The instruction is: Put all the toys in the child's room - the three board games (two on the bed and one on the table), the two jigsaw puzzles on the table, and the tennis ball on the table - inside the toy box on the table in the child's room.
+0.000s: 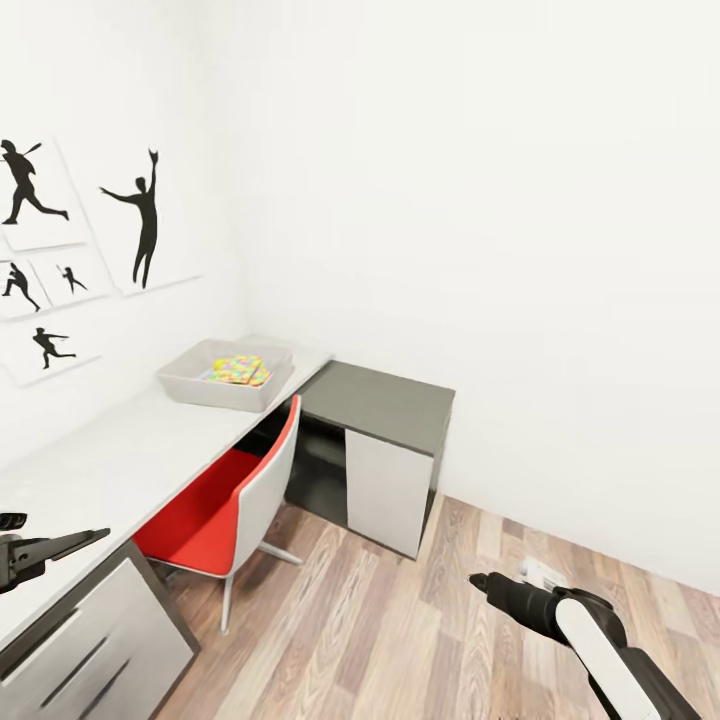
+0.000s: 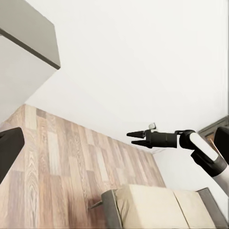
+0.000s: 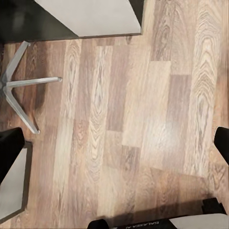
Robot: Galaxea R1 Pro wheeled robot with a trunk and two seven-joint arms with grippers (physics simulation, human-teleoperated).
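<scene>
The pale grey toy box (image 1: pixel 190 385) sits at the far end of the long table (image 1: pixel 110 460), against the wall. Multicoloured jigsaw puzzle boards (image 1: pixel 238 370) lie inside it. The board games and the tennis ball are out of view. My left gripper (image 1: pixel 75 545) hovers open over the table's near end, holding nothing. Low over the wood floor, far from the box, my right gripper (image 1: pixel 478 579) (image 2: pixel 132 139) is open and holds nothing. The bed (image 2: pixel 157 205), with its bare beige mattress, appears in the left wrist view.
A red and white chair (image 1: pixel 225 500) is tucked under the table in front of the toy box. The dark grey cabinet (image 1: pixel 385 405) with its light door joins the table's far end. A drawer unit (image 1: pixel 95 640) stands at the near left. Wood floor (image 1: pixel 400 630) stretches to the right.
</scene>
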